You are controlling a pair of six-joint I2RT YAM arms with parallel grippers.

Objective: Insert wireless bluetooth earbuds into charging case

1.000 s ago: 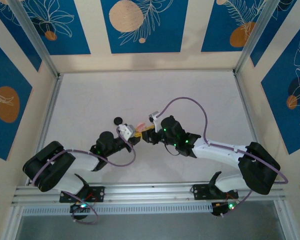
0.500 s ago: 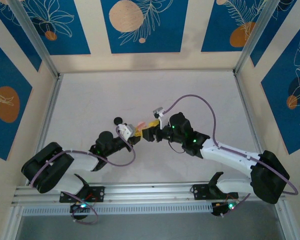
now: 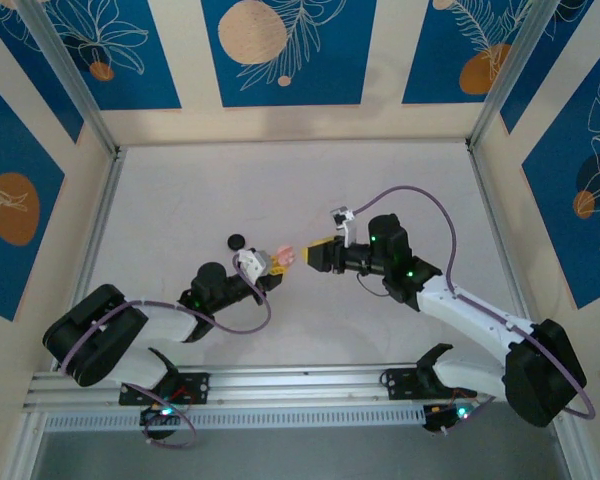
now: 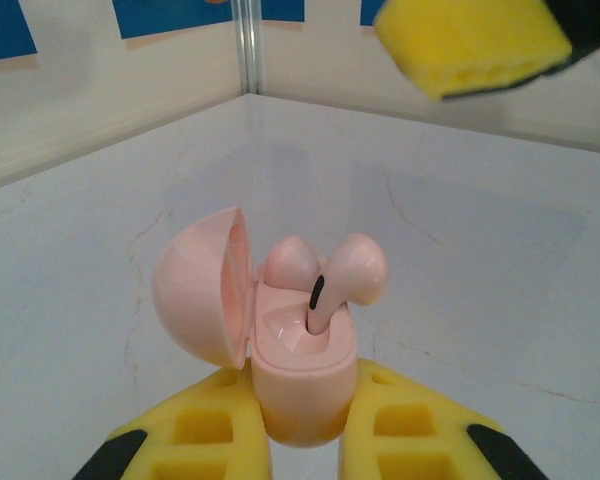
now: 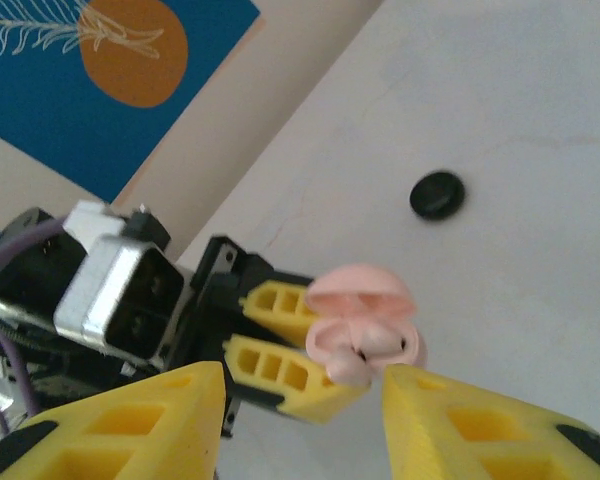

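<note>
Pink case [image 4: 295, 390] is clamped upright between the left gripper's [image 4: 305, 425] yellow fingers, over mid-table [image 3: 180, 200]. Lid [image 4: 200, 290] is hinged open to the left in the left wrist view. Two pink buds are seen in the case. The left-hand bud [image 4: 288, 262] is sat low. The right-hand bud [image 4: 355, 272] is stood with its stem in the well, head proud and tilted right, and full seating can't be told. Right gripper [image 5: 305, 385] is spread wide with nothing held, positioned near the case and not touching it. Black disc [image 3: 237, 240] is seen flat on the table, near the left gripper.
</note>
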